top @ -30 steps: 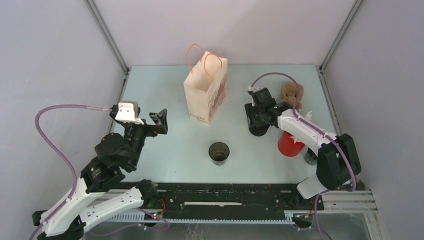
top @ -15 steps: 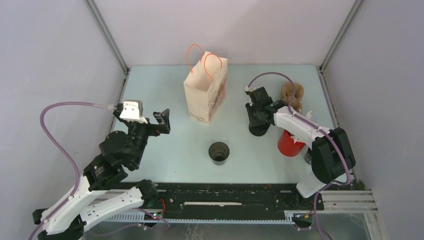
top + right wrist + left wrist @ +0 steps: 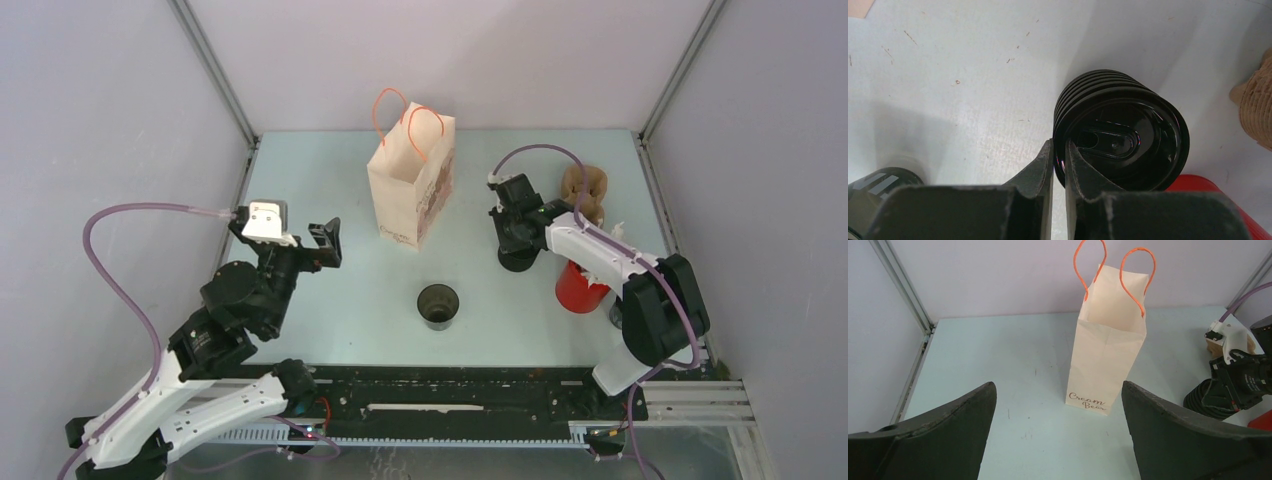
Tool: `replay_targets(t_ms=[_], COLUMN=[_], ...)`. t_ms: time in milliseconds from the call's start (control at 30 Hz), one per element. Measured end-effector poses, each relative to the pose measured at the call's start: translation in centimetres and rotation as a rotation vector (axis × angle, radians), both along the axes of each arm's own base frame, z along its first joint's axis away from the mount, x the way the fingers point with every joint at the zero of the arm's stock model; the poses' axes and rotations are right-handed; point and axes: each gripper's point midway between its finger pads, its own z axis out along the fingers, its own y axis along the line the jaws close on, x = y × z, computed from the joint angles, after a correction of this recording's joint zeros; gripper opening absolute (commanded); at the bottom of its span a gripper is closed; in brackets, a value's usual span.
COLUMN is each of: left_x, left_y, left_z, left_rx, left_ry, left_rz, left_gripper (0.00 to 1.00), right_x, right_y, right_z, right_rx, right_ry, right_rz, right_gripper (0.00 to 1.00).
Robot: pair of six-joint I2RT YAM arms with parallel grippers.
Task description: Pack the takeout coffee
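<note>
Now | left fingers (image 3: 938,440) spread wide, empty, lower left of top view | takeout coffee (image 3: 438,305) stands open on table (image 3: 340,170), lower middle, apart from both arms | likely light, thin-walled, crushable, may spill: hold side wall gently, upright | right fingers (image 3: 1033,180) pinch top rim of lid stack (image 3: 1123,135), right of middle | paper bag (image 3: 410,190) behind.

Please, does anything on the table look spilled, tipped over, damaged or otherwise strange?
Nothing looks spilled or damaged. The paper bag stands upright and open; the black cup stands upright, without a lid. The right end effector pinches the rim of the top lid on a straight stack.
</note>
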Motion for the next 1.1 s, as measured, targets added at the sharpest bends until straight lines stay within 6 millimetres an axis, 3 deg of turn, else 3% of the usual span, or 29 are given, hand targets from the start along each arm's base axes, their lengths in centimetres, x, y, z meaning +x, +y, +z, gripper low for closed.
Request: replay_targets(t_ms=[567,700,900,1100], left_x=[0.3,0.2,0.2,-0.4], left_y=[-0.8,-1.2,-2.1,-5.0], left_z=[-0.7,-0.8,-0.9,-1.1], left_rx=[0.038,0.035,0.007,-0.160], left_ry=[0.018,0.019,0.028,0.082], left_rz=[-0.024,-0.044,-0.087,-0.200], left_gripper=[1.00,1.00,1.00,1.00], right_x=[-0.9,-1.2,-3.6,-7.3], right_y=[-0.1,0.2,3.3,8.4], right_z=[1.4,2.8,9.0,18.5], right_rx=[-0.016,0.018,0.281,0.730], right_ry=[-0.011,-0.025,-0.082,-0.141], right_rz=[0.011,0.021,0.107,0.280], right_gripper=[0.07,0.07,0.07,0.07])
